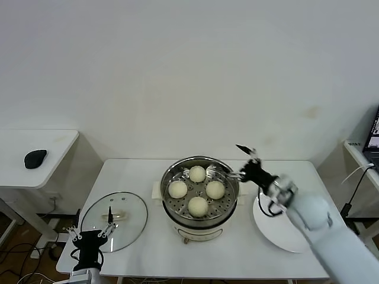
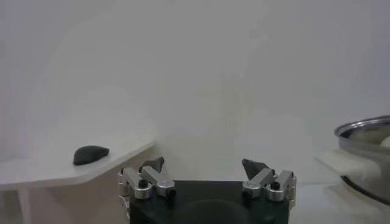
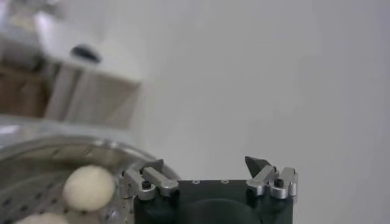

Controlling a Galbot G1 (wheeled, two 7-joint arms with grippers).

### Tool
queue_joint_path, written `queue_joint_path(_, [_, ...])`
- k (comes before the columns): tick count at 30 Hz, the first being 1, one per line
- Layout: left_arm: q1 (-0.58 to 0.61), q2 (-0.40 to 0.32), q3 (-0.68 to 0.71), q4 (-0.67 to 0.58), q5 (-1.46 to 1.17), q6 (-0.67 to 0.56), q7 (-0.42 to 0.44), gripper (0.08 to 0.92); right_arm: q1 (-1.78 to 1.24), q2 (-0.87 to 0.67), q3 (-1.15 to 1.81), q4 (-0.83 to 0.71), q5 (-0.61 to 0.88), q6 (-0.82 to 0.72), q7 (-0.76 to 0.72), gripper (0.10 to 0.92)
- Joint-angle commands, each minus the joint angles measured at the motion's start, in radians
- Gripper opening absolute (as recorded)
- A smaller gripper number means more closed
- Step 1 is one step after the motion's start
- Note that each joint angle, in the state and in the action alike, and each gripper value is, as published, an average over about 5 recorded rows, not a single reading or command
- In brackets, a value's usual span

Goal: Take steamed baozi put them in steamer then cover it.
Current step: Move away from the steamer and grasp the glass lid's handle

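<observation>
Head view: four baozi (image 1: 198,190) in steamer (image 1: 200,223); right fingers (image 1: 240,162) wide open, empty; left fingers (image 1: 90,232) open, empty, beside cover (image 1: 127,218)

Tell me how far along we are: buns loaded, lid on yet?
Loading looks done: all four steamed baozi sit on the perforated tray inside the steamer, and the white plate is bare. The right gripper is open and empty at the steamer's rim. Covering is left: the cover lies on the table to the steamer's left, with the open left gripper by its near edge.
</observation>
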Motion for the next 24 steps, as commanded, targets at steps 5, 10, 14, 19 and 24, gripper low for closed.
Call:
queue_joint_path(5, [0.038,0.152,-0.103,0.204,0.842,-0.055,-0.008,0.823,-0.597,0.394,0.719,0.085,-0.080,0.123,0.024,0.823])
queue_joint_path(10, [0.078,0.190,-0.148,0.247,1.085,-0.104,-0.017,0.823,-0.602,0.420,0.739,0.081,-0.066,0.127,0.074,0.823])
queue_joint_path(14, [0.038,0.228,-0.147,0.321,1.163,-0.111,-0.026,0.823,-0.579,0.431,0.752,0.060,-0.054,0.122,0.117,0.823])
queue_joint_path(19, [-0.052,0.279,-0.107,0.417,1.179,-0.102,-0.011,0.823,-0.574,0.439,0.770,0.055,-0.051,0.116,0.140,0.823])
queue_joint_path(24, [-0.142,0.311,-0.060,0.487,1.155,-0.092,0.004,0.823,-0.581,0.459,0.778,0.066,-0.057,0.113,0.141,0.823])
